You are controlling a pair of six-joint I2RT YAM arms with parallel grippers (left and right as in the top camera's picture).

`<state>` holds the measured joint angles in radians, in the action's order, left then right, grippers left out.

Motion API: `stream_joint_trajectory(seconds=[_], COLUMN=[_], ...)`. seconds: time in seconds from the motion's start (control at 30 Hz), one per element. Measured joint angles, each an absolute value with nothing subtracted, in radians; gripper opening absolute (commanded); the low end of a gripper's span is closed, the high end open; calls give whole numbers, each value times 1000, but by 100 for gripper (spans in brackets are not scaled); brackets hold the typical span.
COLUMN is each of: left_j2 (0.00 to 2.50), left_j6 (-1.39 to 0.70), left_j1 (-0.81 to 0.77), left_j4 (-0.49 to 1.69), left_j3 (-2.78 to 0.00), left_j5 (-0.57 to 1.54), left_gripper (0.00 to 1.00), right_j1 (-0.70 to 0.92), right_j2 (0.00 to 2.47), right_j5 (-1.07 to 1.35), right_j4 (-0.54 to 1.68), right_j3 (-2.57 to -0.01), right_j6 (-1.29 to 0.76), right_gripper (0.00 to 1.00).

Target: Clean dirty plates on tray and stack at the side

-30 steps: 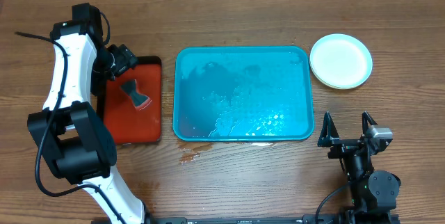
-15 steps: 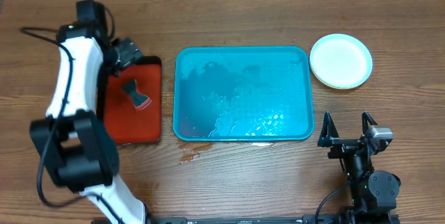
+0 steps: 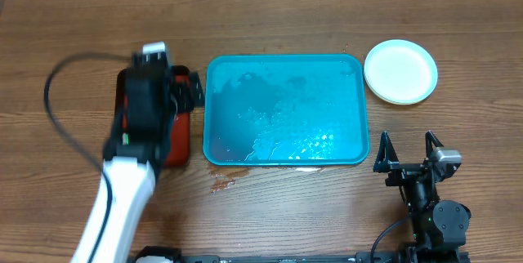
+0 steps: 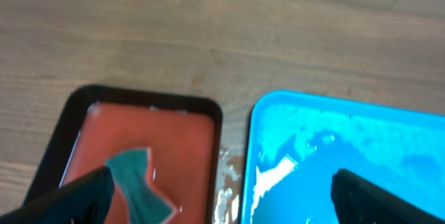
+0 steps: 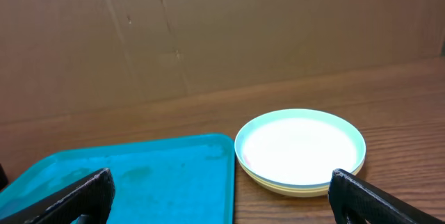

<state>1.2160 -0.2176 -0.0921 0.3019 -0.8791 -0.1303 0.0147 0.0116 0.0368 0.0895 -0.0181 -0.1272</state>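
Now 1 stack of plates (image 3: 400, 71) beside 1 tray (image 3: 286, 57); left claw (image 4: 222, 179), right claw (image 5: 221, 179) both apart.

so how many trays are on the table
2: the large bright blue rectangular plastic tray mid-table, and a smaller red plastic tray with dark rim beside it, partly hidden under the left arm.

Bright even light, motion-blurred left arm (image 3: 135, 144)

Table (image 3: 286, 18): tray (image 3: 286, 108), red tray (image 3: 180, 140), plates (image 3: 400, 71), perhaps spill (image 3: 225, 184)
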Motion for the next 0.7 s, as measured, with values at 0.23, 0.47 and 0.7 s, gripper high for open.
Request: stream_joint_trajectory(seconds=[0.23,0.47,0.7], left_j2=[851,661,471], left_j6=[-202,-202,-195], left_j1=[-92,-92,-92], left_j4=[192,186,178], left_j3=[-508,-352,-236], left_j5=[-144,-147,-154], left_gripper=[100,100,100], right_j1=[15,15,15], right_j2=[12,12,12], right_j5=[36,36,36], right_j4=[89,90,90], right_j3=[-18,-18,-18], right_j6=[-127,-127,-127], right_gripper=[100,100,100])
